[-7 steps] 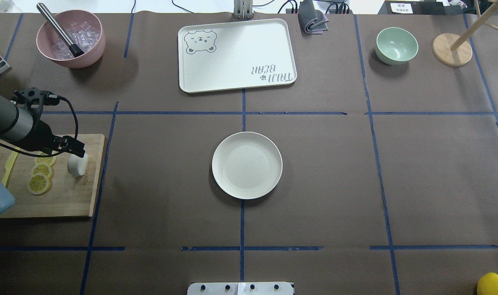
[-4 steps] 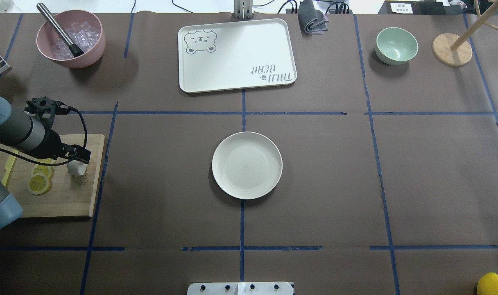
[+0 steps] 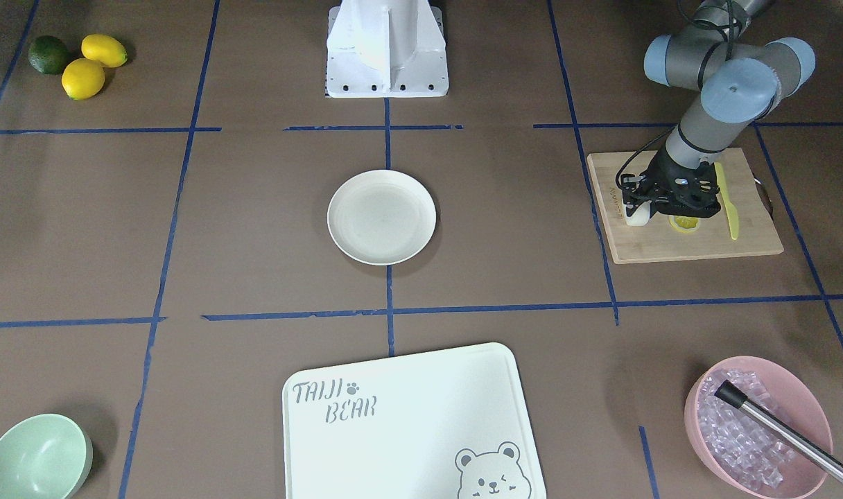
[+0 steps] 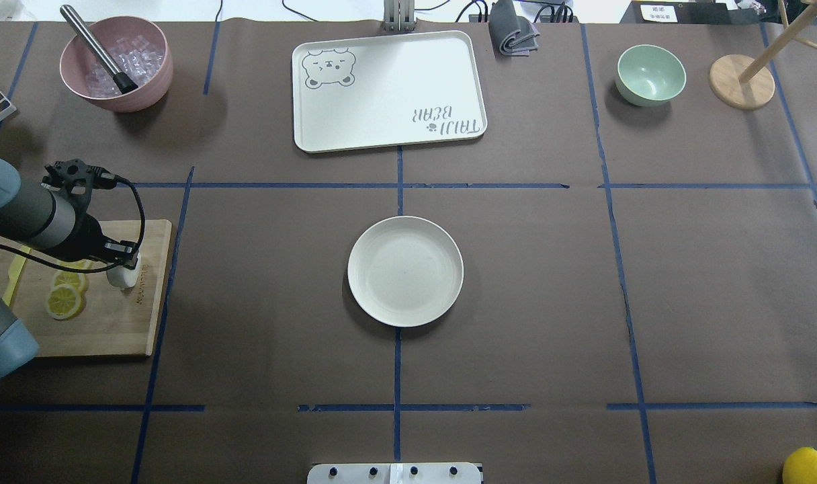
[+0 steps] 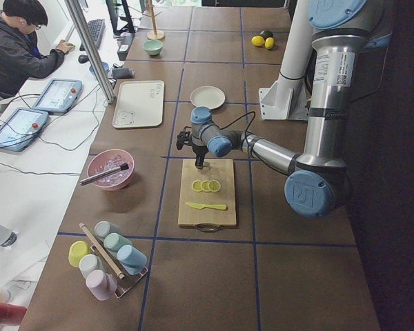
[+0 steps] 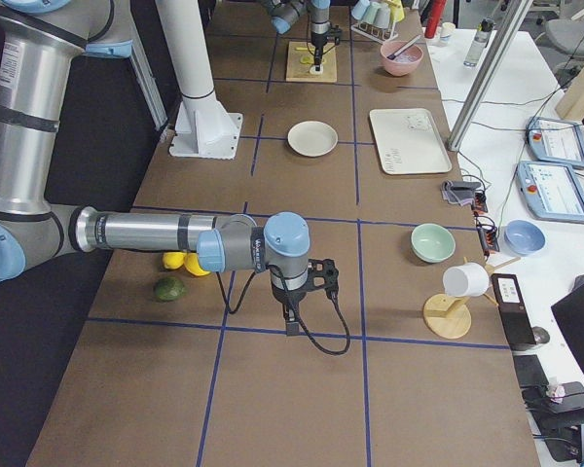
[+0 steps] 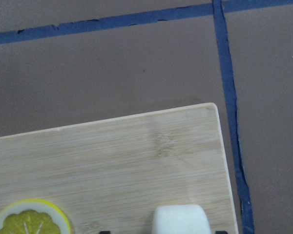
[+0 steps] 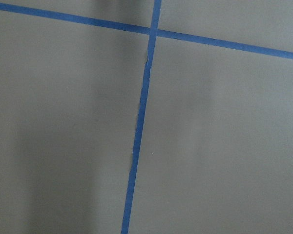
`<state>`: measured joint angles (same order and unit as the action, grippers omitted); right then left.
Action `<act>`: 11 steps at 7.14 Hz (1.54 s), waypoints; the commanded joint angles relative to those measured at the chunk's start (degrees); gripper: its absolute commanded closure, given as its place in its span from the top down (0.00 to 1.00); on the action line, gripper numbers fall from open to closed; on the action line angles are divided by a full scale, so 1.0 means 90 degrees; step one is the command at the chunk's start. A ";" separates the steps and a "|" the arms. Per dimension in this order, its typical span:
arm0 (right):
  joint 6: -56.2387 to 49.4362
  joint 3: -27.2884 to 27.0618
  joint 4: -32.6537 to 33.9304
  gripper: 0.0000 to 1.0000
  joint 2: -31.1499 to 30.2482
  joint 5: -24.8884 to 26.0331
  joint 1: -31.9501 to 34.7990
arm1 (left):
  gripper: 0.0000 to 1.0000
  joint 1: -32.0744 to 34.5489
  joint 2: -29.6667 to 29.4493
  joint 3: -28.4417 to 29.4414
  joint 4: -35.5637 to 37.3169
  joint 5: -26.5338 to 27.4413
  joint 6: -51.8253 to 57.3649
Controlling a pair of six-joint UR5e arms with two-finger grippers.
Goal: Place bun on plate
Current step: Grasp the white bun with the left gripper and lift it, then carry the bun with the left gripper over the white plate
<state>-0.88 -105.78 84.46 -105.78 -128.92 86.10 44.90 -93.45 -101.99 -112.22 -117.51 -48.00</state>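
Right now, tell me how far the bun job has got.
Done: only the approach; the left tool sits over the bun on the cutting board. In hand: the grasp; the tool straddles the bun, apparently not closed yet. Left: grip, lift, carry to the bare plate.

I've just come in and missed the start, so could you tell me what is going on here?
The left gripper is down over the bun on the wooden cutting board, beside the lemon slices, its jaws open either side of it. The bun is not yet lifted, and the plate sits empty in the middle of the table. The right gripper hangs over bare table.
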 commanded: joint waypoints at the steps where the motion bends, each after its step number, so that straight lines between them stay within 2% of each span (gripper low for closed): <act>1: 0.0010 0.0014 0.0000 1.00 0.0025 0.0008 -0.0007 | 0.27 0.0001 -0.0066 -0.0141 0.0037 -0.0038 -0.0009; 2: 0.0010 0.0014 0.0000 1.00 0.0025 0.0008 -0.0007 | 0.27 0.0001 -0.0163 -0.0287 0.0067 -0.0058 -0.0048; 3: 0.0010 0.0014 0.0000 1.00 0.0025 -0.0002 -0.0007 | 0.27 0.0001 -0.0386 -0.0482 0.0483 -0.0058 -0.0067; 4: 0.0010 0.0014 0.0000 1.00 0.0025 -0.0002 -0.0007 | 0.27 0.0001 -0.0795 -0.0803 0.1357 -0.0058 -0.0106; 5: 0.0010 0.0014 0.0000 1.00 0.0025 -0.0002 -0.0007 | 0.27 -0.0018 -0.1543 -0.0951 0.2333 -0.0049 -0.0551; 6: 0.0010 0.0005 0.0000 1.00 0.0025 -0.0012 -0.0007 | 0.27 -0.0453 -0.2285 -0.0933 0.2951 -0.0010 -0.1126; 7: 0.0010 0.0014 0.0000 1.00 0.0016 -0.0022 -0.0007 | 0.27 -0.1009 -0.2873 -0.0778 0.3016 0.0010 -0.2108; 8: 0.0010 0.0014 0.0000 1.00 0.0025 -0.0002 -0.0007 | 0.28 -0.1275 -0.3662 -0.0235 0.3007 0.0290 -0.2747; 9: 0.0010 0.0024 0.0000 1.00 0.0016 0.0007 -0.0007 | 0.29 -0.1732 -0.4356 0.0466 0.2919 0.0883 -0.3381; 11: 0.0010 0.0034 0.0000 1.00 0.0015 0.0027 -0.0007 | 0.29 -0.1903 -0.5268 0.1669 0.2608 0.1114 -0.3651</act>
<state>-0.79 -105.52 84.46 -105.63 -128.75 86.04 28.94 -135.85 -93.53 -86.91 -108.88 -78.95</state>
